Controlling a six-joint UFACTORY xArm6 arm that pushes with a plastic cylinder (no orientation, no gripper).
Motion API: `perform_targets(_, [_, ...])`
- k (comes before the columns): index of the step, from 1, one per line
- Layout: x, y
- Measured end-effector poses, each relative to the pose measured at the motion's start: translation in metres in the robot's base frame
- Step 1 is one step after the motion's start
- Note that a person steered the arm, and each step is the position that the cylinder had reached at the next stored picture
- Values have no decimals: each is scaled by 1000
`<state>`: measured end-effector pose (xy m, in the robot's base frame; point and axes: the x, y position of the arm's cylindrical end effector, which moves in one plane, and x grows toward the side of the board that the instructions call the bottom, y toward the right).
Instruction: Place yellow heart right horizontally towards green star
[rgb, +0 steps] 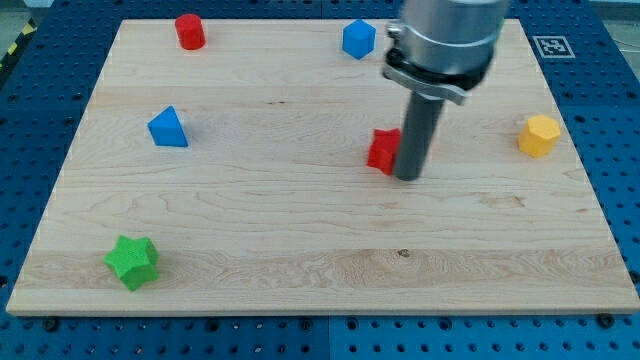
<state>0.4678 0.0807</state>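
My tip (407, 176) rests on the board just right of the red star (382, 150), touching or nearly touching it. The yellow heart does not show; the rod and arm stand where it was last seen, so it is likely hidden behind them. The green star (132, 262) lies far off at the view's bottom left.
A yellow hexagon block (538, 135) sits at the view's right. A blue hexagon block (358, 38) and a red cylinder (189, 31) lie along the view's top. A blue triangle block (168, 128) sits at the left. The green cylinder at the top right is hidden behind the arm.
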Motion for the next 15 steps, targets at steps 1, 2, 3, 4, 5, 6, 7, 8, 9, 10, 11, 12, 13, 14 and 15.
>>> perform_targets(1, [-1, -23])
perform_targets(2, [-4, -34])
perform_targets(3, [-4, -30])
perform_targets(4, [-4, -22])
perform_targets(5, [-25, -38])
perform_targets(6, [-32, -39])
perform_targets(7, [-44, -39])
perform_targets(8, [-52, -26])
perform_targets(9, [-53, -19])
perform_targets(10, [-67, 4])
perform_targets(11, [-88, 12])
perform_targets(12, [-88, 39])
perform_targets(13, [-81, 57])
perform_targets(14, [-51, 57])
perform_targets(15, [-38, 57])
